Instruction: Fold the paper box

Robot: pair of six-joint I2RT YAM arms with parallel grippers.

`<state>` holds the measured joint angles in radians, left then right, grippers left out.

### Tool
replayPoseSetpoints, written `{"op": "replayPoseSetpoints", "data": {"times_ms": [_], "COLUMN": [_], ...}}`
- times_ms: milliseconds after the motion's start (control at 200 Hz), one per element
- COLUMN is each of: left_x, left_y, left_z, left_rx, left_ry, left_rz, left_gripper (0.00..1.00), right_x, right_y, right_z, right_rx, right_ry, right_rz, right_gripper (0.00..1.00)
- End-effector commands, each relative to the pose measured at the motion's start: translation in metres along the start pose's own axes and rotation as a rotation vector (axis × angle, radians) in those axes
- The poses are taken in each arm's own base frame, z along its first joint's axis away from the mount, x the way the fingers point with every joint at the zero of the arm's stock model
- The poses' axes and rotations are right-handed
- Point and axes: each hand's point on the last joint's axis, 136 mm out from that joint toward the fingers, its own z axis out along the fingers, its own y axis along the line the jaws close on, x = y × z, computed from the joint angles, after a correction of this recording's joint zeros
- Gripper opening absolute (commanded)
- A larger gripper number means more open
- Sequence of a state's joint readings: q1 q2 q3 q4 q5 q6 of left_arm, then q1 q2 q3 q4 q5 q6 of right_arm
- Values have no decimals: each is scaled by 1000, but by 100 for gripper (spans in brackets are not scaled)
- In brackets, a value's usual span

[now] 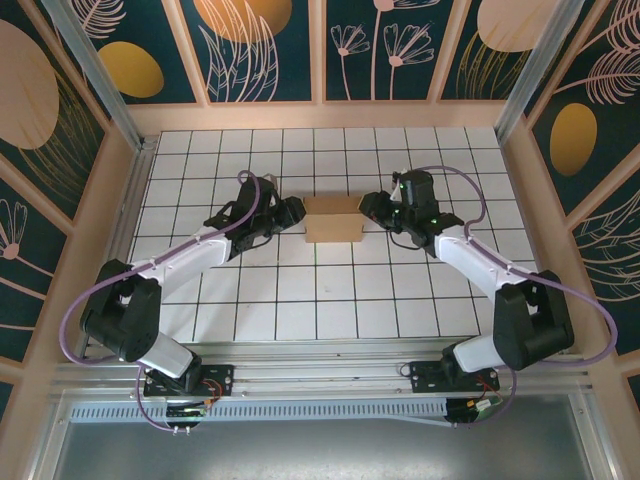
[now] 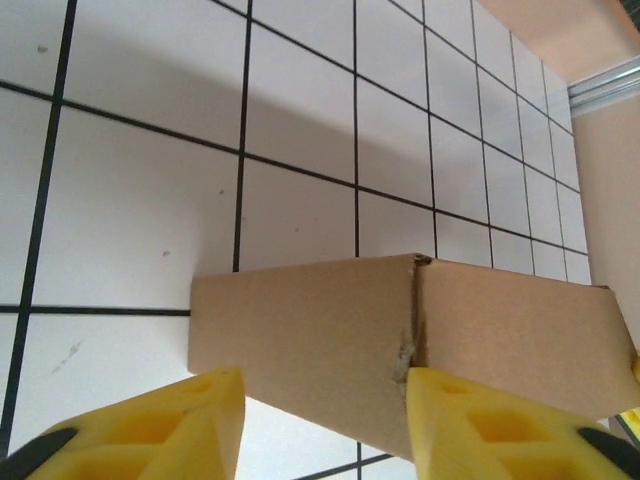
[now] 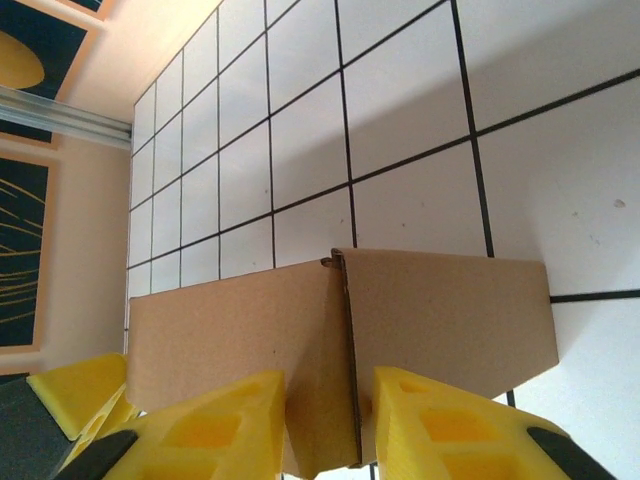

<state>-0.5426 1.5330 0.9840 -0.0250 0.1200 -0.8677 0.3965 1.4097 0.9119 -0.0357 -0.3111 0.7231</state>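
- Two arms meet at the paper box (image 1: pixel 332 218), which sits mid-tabletop (image 1: pixel 300 300) between them.
- Released, the left tool (image 2: pixel 320 385) has its fingers (image 2: pixel 190 425) spread wide, with one end of the cardboard just ahead.
- Closer-set, the right tool (image 3: pixel 330 400) straddles the seam (image 3: pixel 347 340); I cannot tell whether it pinches.
- Likely light, stiff across panels and pliant only at creases. It would dent easily, so it is best held by a panel edge beside a crease.
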Motion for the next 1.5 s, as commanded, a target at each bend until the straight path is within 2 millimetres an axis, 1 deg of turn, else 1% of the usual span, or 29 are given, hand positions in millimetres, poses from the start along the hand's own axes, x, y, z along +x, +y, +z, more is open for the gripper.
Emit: {"op": "replayPoseSetpoints", "data": {"times_ms": [0,65,95,130,190,225,305,465,481,506,566,646,741,801,876,946,1056,1091,1126,1181,1276,1346,1371,1452,1497], "left_x": [10,14,16,18,21,23,27,30,37,39,42,46,47,45,42,40,38,38,38,38,38,39,39,39,39], "left_y": [0,-2,0,0,2,2,4,13,23,25,32,38,41,41,39,37,35,35,34,34,33,34,34,33,32], "left_z": [-6,0,3,6,12,14,18,20,21,22,23,24,23,22,20,20,20,20,20,20,19,19,19,18,17], "left_rx": [-14,3,2,6,13,21,26,-13,-33,-41,-64,-82,-91,-95,-97,-96,-94,-93,-91,-89,-87,-88,-88,-84,-81], "left_ry": [55,75,83,91,100,108,122,127,140,141,144,157,158,150,141,138,138,137,138,139,138,141,141,140,138], "left_rz": [32,31,27,23,8,1,-12,-6,-8,-7,-11,-8,-4,2,6,8,10,10,9,10,10,10,10,9,9], "left_gripper": [50,51,51,52,52,52,52,51,51,51,51,50,50,50,50,50,50,50,49,49,50,49,49,49,49], "right_x": [1,7,10,14,18,20,25,51,51,54,59,61,55,48,39,27,9,5,1,0,9,19,19,21,24], "right_y": [2,-4,-6,-10,-17,-22,-38,-76,-79,-88,-106,-117,-117,-111,-97,-78,-50,-44,-39,-34,-35,-46,-47,-64,-68], "right_z": [-8,-2,0,3,7,9,15,29,30,30,30,28,23,18,15,13,9,7,6,7,15,20,21,22,22], "right_rx": [24,31,35,36,41,52,94,162,168,192,261,324,367,373,341,286,197,180,164,137,76,40,21,5,-24], "right_ry": [8,33,44,53,56,55,55,89,83,76,75,89,92,83,76,76,69,66,62,67,110,136,135,127,134], "right_rz": [-25,-17,-10,-7,-5,-4,-10,6,3,2,2,-34,-68,-86,-99,-91,-77,-74,-74,-76,-32,40,60,114,132], "right_gripper": [28,25,22,17,4,0,0,0,0,0,6,13,15,17,20,23,26,26,28,29,29,29,29,29,29]}}
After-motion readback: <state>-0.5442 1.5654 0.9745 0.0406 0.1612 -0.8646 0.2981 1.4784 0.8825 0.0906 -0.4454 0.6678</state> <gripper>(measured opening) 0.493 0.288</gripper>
